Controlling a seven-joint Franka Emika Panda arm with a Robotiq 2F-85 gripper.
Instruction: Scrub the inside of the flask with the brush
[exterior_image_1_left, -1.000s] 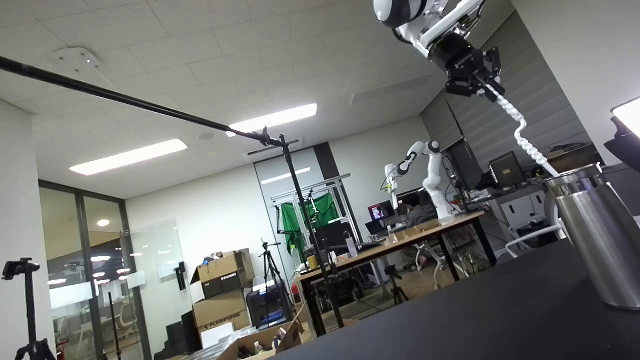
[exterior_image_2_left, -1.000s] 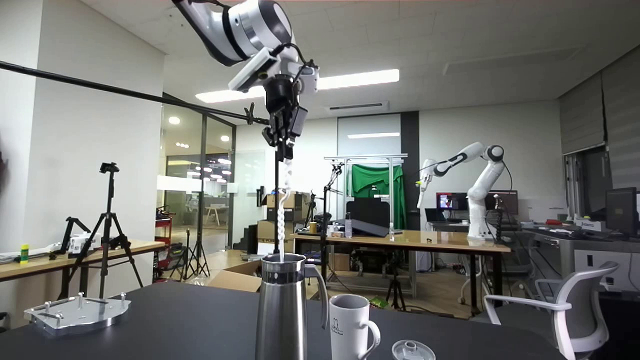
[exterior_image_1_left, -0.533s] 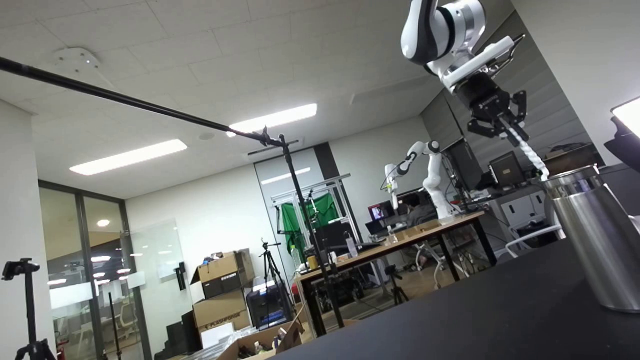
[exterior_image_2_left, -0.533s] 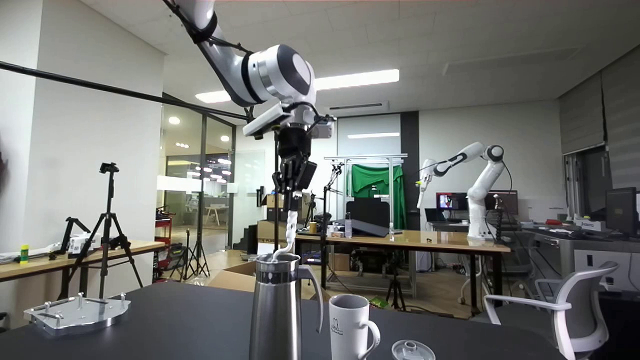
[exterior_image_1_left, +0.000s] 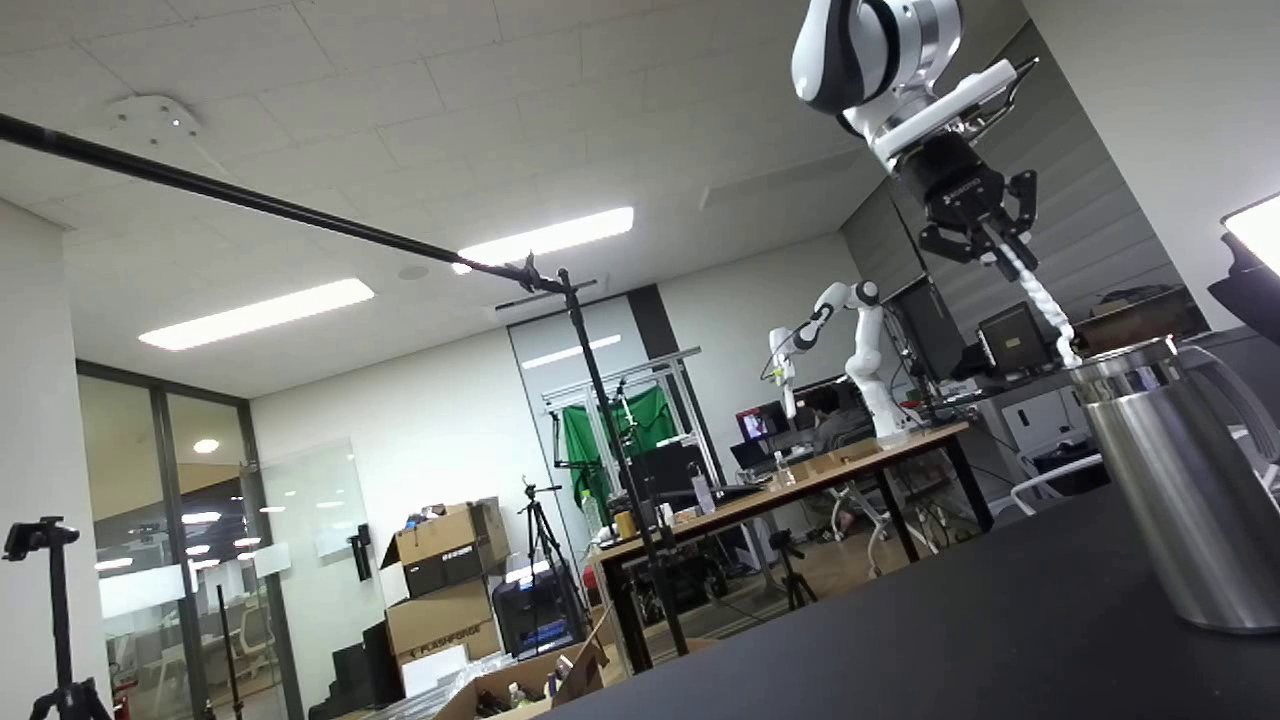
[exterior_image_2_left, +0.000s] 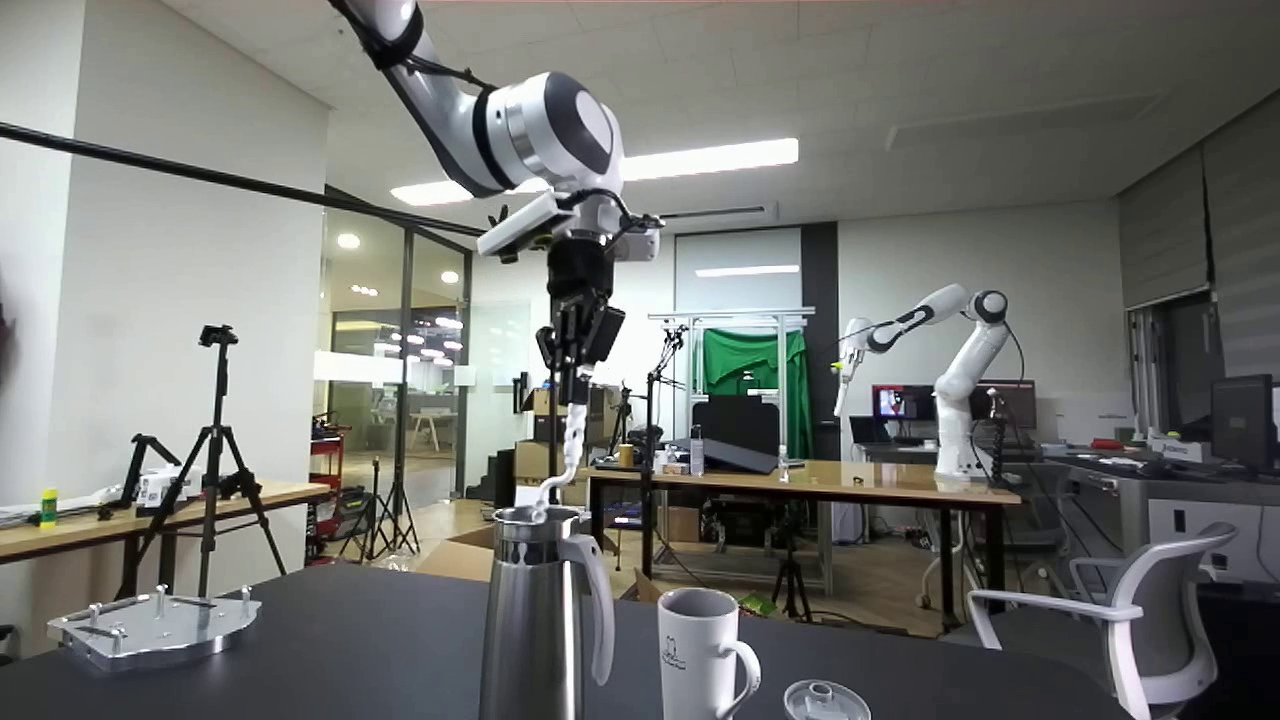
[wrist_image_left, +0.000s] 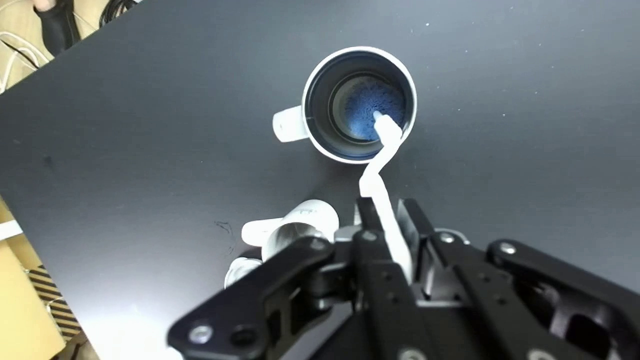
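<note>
Brush (wrist_image_left: 372, 187): top end hidden in gripper (wrist_image_left: 389, 212), which pinches it. Flask (exterior_image_2_left: 533, 625): foot cut off in exterior view; whether brush touches rim (wrist_image_left: 359, 49), unclear. Brush white, twisted, kinked midway, blue bristle head (wrist_image_left: 367, 102) low inside flask. Flask brushed steel, glossy at neck, curved handle (exterior_image_2_left: 603, 612), on black table (wrist_image_left: 150, 150). White mug (wrist_image_left: 315, 215) partly behind gripper in wrist view

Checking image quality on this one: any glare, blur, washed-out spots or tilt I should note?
Wrist view: white glare on the table at lower left, the stem of the brush nearly bleached out, the gripper somewhat soft up close. Both exterior views: ceiling lights burnt out to white. In an exterior view, the whole scene slants, flask included, probably from a rolled camera.
</note>
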